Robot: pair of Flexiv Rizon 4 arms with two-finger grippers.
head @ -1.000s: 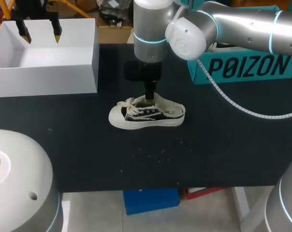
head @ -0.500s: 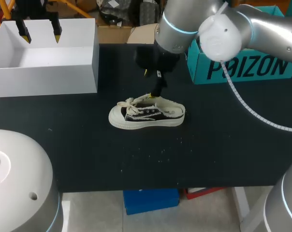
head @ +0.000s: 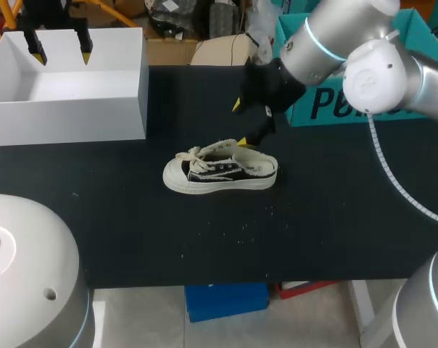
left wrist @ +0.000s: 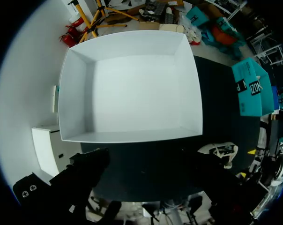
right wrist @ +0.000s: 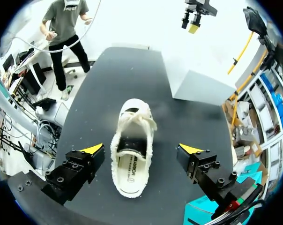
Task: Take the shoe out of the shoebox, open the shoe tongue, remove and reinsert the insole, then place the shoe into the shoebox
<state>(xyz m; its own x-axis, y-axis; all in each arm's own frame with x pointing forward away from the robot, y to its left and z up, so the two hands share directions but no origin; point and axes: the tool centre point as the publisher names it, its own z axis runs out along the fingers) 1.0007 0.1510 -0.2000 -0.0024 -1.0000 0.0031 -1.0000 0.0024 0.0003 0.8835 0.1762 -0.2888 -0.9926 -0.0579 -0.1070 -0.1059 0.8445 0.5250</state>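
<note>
The shoe stands upright in the middle of the worktop, well apart from the white shoebox, and my right hand hangs wide open above its heel, so an off-centre descent could push the shoe aside.

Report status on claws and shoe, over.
Left claw open over empty shoebox. Right claw open above shoe. Shoe upright on table, outside box. Nothing blocking.

Obstacles: shoe at centre, white shoebox at my left rear, teal box right rear. Passage: bare table between shoe and shoebox.
</note>
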